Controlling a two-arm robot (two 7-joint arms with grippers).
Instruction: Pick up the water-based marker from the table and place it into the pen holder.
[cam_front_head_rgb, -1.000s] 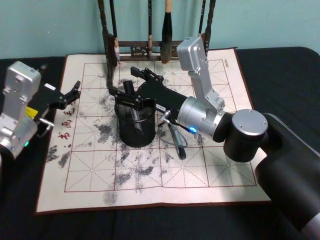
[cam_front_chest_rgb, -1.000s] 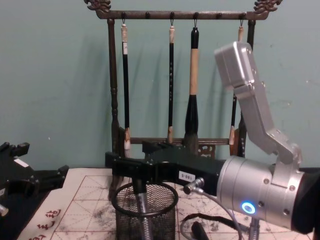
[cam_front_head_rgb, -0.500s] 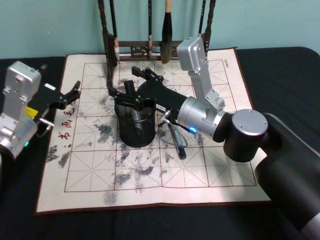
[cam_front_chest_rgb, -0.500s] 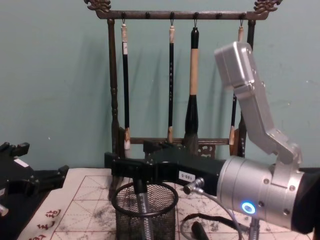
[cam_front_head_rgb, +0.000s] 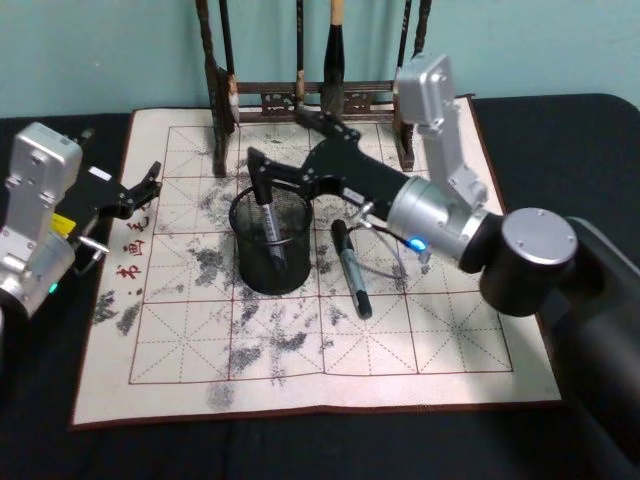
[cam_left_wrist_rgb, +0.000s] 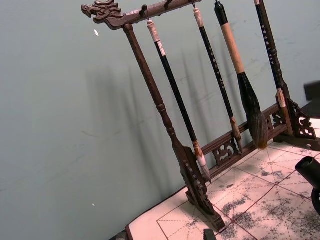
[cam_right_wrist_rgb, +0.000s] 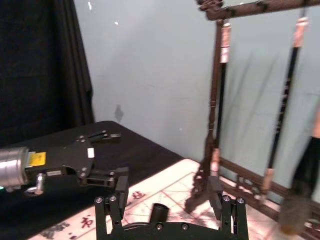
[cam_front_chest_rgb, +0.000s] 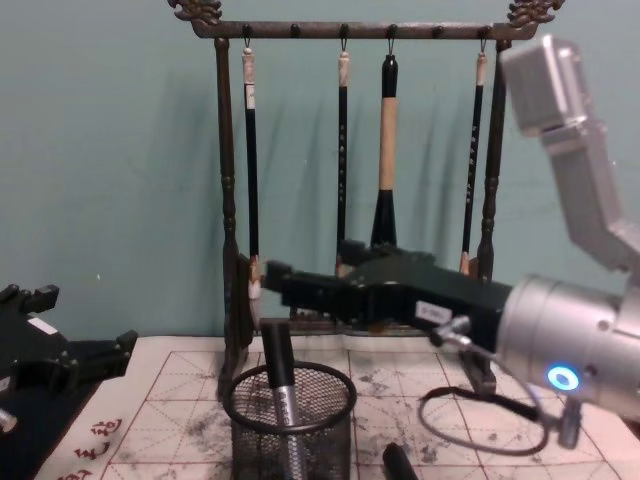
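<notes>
Right tool, fingers spread and empty, has drawn back to 12 o'clock of the round black wire-mesh pen holder. The grey-and-black water-based marker now stands leaning inside it. Left tool, spread, is parked at 9 o'clock.

The pen holder is matt black wire mesh with a smooth solid rim. The marker looks like smooth grey and black plastic. The mat seems to be cream paper, ink-smudged. The brush rack is dark carved wood with a slight sheen. The tablecloth is matt black cloth.
</notes>
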